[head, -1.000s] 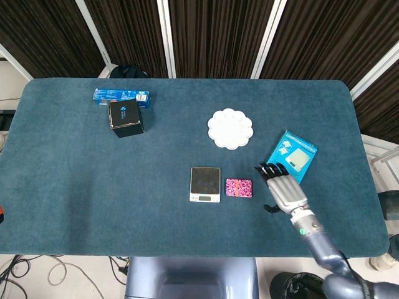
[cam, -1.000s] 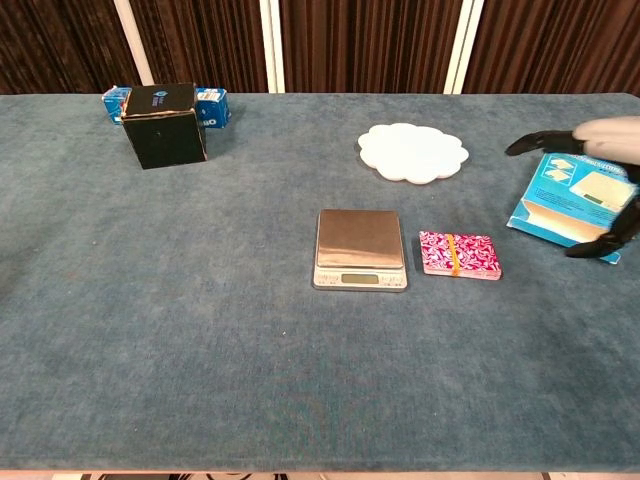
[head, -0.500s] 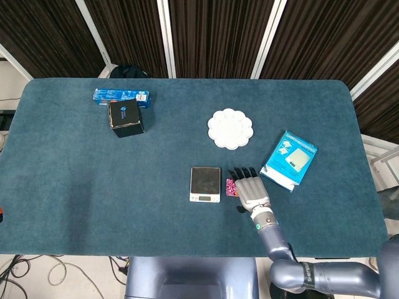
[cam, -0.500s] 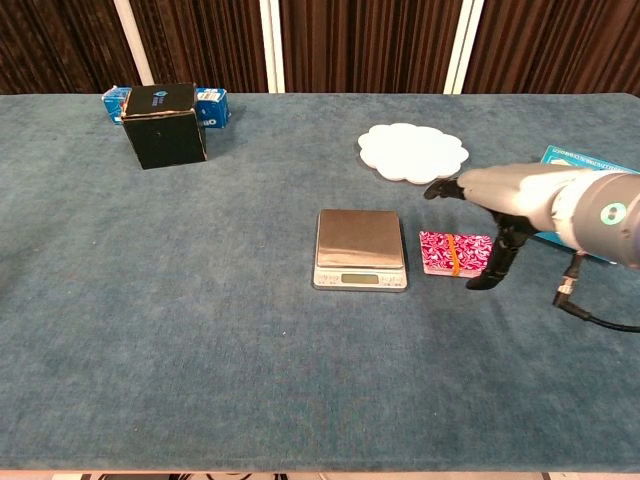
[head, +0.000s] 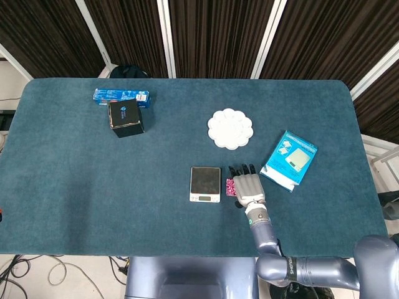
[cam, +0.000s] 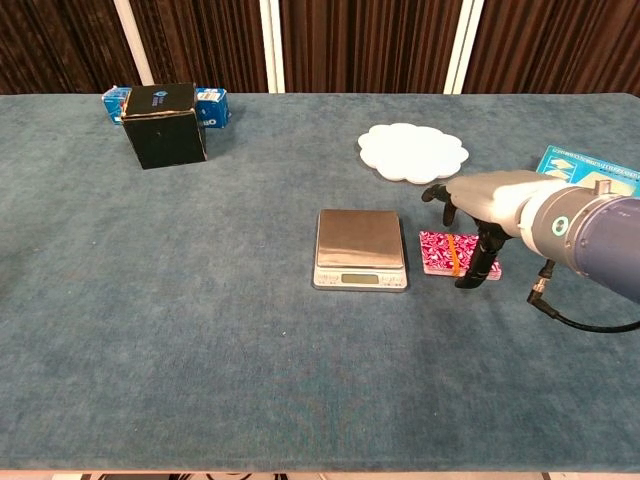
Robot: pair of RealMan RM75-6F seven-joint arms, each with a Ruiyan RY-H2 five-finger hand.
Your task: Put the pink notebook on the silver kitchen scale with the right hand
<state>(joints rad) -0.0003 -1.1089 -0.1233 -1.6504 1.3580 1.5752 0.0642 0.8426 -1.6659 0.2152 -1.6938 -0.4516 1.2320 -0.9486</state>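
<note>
Currently I see the notebook flat just right of the scale, long axis left-right. My right hand covers it, fingers spread, hiding its right end; contact unclear.

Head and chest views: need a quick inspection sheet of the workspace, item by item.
Surface: blue cloth table, flat.
Job's things: pink notebook lies flat on the cloth just right of the silver kitchen scale, not on it; scale platform bare.
Clutter: white scalloped plate; black box with a blue carton behind it; blue product box at the right.
Hands: right hand over the notebook, fingers apart, thumb at its near edge; grip not confirmed. Left hand not in view.
Cables: thin black cable at the right wrist; floor cables below the table.
Surroundings: dark curtains behind.
</note>
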